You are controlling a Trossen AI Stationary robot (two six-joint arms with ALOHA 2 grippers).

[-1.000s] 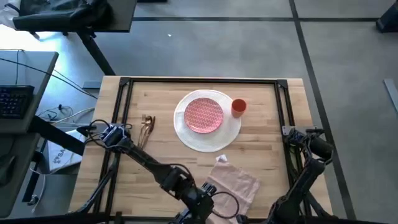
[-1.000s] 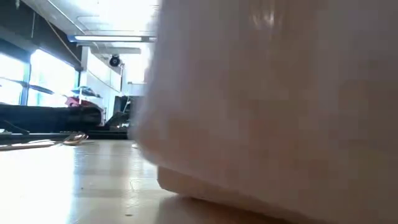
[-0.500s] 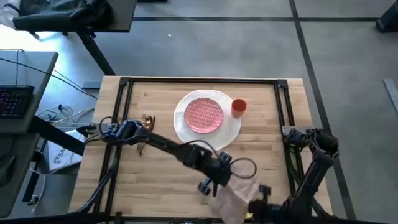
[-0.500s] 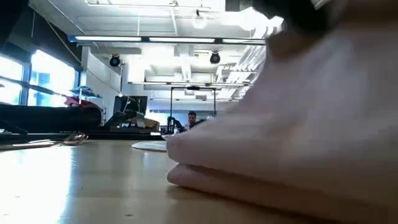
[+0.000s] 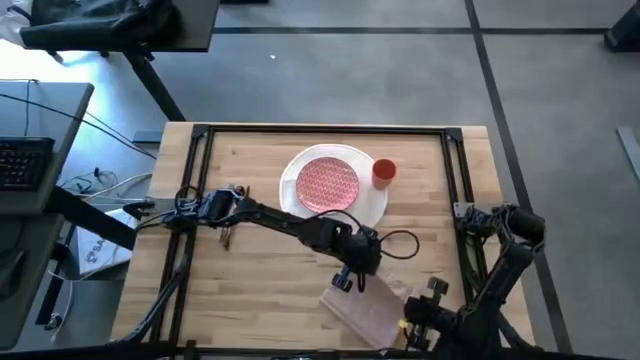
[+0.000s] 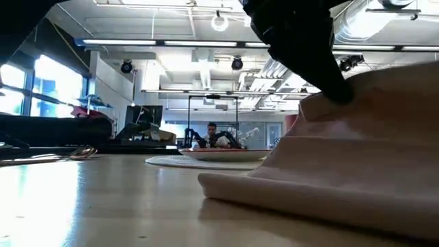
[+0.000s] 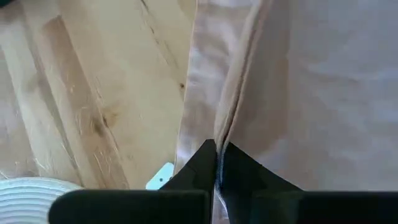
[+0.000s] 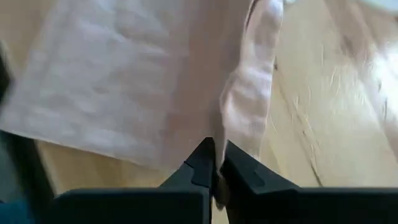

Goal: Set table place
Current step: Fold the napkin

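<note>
The pale pink napkin (image 5: 365, 312) lies folded near the table's near edge, right of centre; in the low view one side of the napkin (image 6: 343, 165) is raised. My left gripper (image 5: 352, 272) is shut at its far left corner, and my right gripper (image 5: 418, 318) is shut at its near right side. Farther back stands the large white plate (image 5: 372, 212) with the red-patterned plate (image 5: 328, 184) on it and the orange cup (image 5: 384, 172) beside it. The copper cutlery (image 5: 234, 196) lies to the left, partly under my left arm. My left gripper pinches the napkin between its two fingers at an edge where layers overlap (image 7: 219, 138), more than one layer. The fingers slant down from above. The cloth rises to the fingers, and the rest lies on the table. My right gripper pinches a rolled fold of the napkin (image 8: 225, 138) between its two fingers, coming from the table's near right side. How many layers it has, I cannot tell. The cloth beyond the fingers lies slack on the wood.
The black rail frame (image 5: 200, 180) runs around the tabletop. A cable loop (image 5: 395, 245) from my left arm hangs between the plate and the napkin. Bare wood (image 5: 260, 290) lies left of the napkin. Beyond the table's left edge stands a grey desk with a keyboard (image 5: 22, 162).
My left gripper has gone from the near edge toward the table's right and far side, drawing the napkin's edge with it. The napkin, spread out loosely before, now lies narrower and folded. My right gripper has come in from the right to the napkin's near right side.
</note>
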